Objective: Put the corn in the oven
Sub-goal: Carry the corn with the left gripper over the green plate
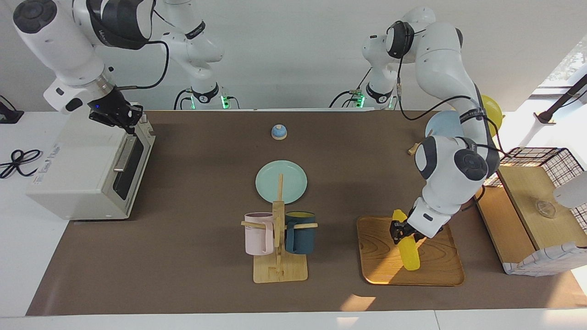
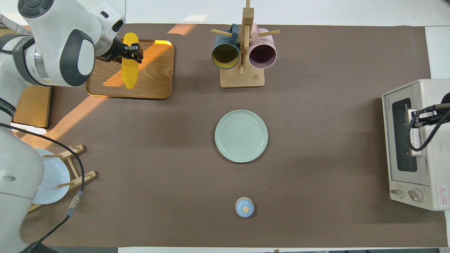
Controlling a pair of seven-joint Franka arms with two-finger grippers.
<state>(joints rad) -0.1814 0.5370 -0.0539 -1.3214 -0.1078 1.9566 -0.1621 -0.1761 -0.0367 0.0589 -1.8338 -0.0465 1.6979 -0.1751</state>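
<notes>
The yellow corn (image 1: 407,247) (image 2: 129,72) hangs tilted just over the wooden tray (image 1: 380,256) (image 2: 154,73), which lies toward the left arm's end of the table. My left gripper (image 1: 402,230) (image 2: 131,49) is shut on the cob's upper part. The white oven (image 1: 78,160) (image 2: 436,105) stands at the right arm's end with its dark glass door closed. My right gripper (image 1: 130,124) (image 2: 414,120) is down at the top of the door, shut on the end of the silver handle (image 1: 123,157) (image 2: 417,142) farther from the robots.
A mint plate (image 1: 281,181) lies mid-table, and a wooden rack with a pink and a dark blue mug (image 1: 279,243) stands farther from the robots. A small blue bell-like thing (image 1: 279,132) sits near the robots. A wooden box with a wire basket (image 1: 536,206) flanks the tray.
</notes>
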